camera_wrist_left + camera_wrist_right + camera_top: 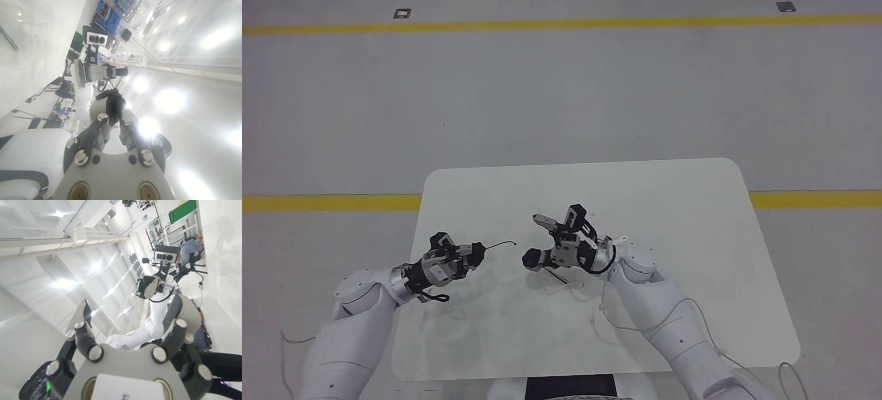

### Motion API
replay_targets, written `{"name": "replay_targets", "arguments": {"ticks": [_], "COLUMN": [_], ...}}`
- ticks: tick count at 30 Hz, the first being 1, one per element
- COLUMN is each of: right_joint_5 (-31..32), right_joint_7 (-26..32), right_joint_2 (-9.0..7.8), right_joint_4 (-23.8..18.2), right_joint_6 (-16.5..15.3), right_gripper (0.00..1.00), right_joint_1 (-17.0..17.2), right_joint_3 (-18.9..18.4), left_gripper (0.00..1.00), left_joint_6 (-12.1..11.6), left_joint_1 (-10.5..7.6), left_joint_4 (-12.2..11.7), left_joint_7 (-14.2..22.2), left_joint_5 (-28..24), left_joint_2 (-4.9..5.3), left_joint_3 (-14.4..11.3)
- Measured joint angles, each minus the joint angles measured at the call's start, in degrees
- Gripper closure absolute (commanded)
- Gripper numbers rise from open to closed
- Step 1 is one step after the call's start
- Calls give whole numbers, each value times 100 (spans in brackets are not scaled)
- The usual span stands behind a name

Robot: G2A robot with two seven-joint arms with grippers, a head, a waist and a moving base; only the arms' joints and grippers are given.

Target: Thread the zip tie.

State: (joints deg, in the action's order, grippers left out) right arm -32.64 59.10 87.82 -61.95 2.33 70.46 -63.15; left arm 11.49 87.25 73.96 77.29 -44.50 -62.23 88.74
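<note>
Currently, both arms sit over the near half of the white surface (692, 200), their grippers turned toward each other.

The left gripper (474, 254) is on the left side of the surface, about midway between the near and far edges. Its jaws are pressed together on the zip tie (498, 246), a thin black strip. In the left wrist view the two jaws meet, with a dark strip pinched between their tips. From there the free end of the zip tie sticks out sideways toward the other arm in a slight curve, with its tip bent a little downward. The tip stops short of the right gripper (539, 238), so the two do not touch.

The right gripper is near the middle of the surface, just beside the tip of the zip tie. Its jaws are spread wide with nothing between them. In the top view one jaw points away from the robot and the other toward it, so the gap faces the zip tie. In the right wrist view the ribbed pads (173, 310) are far apart, and the left gripper shows farther off between them.

Yellow tape lines (332, 202) cross the grey floor (562, 90) behind the surface.
</note>
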Motion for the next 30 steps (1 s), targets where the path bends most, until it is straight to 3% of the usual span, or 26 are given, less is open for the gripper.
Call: {"name": "replay_targets", "arguments": {"ticks": [1,2,11,19,30], "right_joint_5": [-54,-87,-421,-654,-814], "right_joint_7": [34,51,216,320,392], "right_joint_2": [5,9,47,84,124], "right_joint_4": [51,94,516,820,1052], "right_joint_6": [-22,-47,-292,-421,-538], "right_gripper": [51,54,67,67,78], "right_joint_1": [-18,-34,-190,-325,-491], "right_joint_3": [34,60,255,411,588], "left_gripper": [100,100,100,100,100], "left_joint_6": [0,0,0,0,0], "left_joint_1": [0,0,0,0,0], "left_joint_4": [0,0,0,0,0], "left_joint_7": [0,0,0,0,0], "left_joint_5": [0,0,0,0,0], "left_joint_2": [0,0,0,0,0], "left_joint_3": [0,0,0,0,0]}}
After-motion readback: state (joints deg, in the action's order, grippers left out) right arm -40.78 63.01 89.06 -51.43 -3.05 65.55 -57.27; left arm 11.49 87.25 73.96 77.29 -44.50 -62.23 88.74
